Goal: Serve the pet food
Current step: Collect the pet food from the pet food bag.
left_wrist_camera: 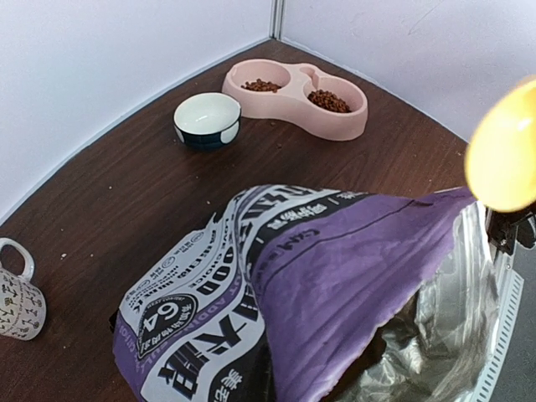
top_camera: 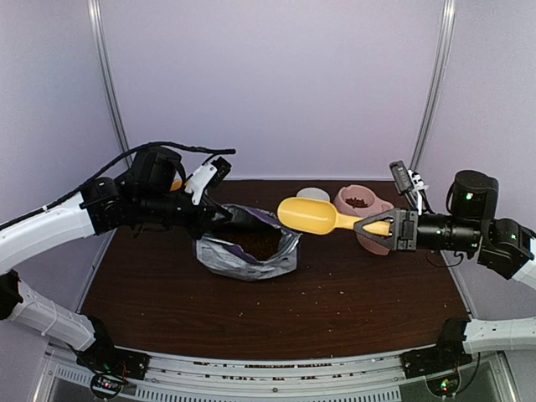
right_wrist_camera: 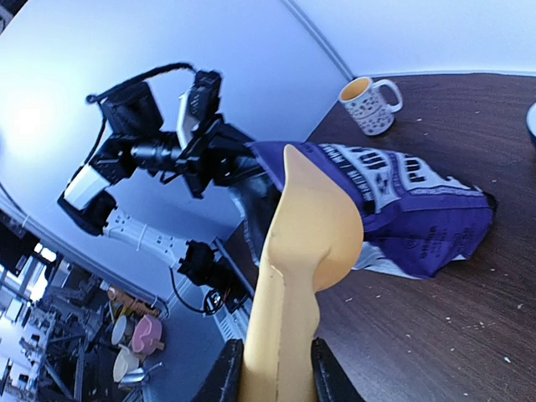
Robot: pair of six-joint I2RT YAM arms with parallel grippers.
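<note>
1. The right gripper (top_camera: 374,225) is closed narrowly on the handle of the yellow scoop (top_camera: 310,215). Its fingers (right_wrist_camera: 226,377) press the handle from both sides.
2. The pet food (top_camera: 263,244) is small brown pellets. It shows as a dark heap inside the open mouth of the purple bag (top_camera: 243,261), which lies on its side near the middle of the table (top_camera: 335,310).
3. More of it sits as a shallow layer in both cups of the pink double bowl (left_wrist_camera: 295,107), at the far right of the table. Pale specks lie loose on the dark wood around the bag.
4. The scoop is held roughly level above the table with its bowl pointing left. It sits between the bag's mouth and the double bowl and touches neither. Whether it carries anything cannot be told.
5. The left gripper (top_camera: 222,215) is pinched shut on the bag's upper rim. It holds that rim lifted off the table, and the mouth gapes toward the front.
6. The right arm reaches in from the right edge with its forearm and wrist lying horizontal over the table. The left arm stretches in from the left, its wrist level and turned toward the bag.
7. A small bowl (left_wrist_camera: 207,120), white inside and dark outside, stands just beside the double bowl. A patterned mug (right_wrist_camera: 368,102) stands at the far left, behind the left arm.
</note>
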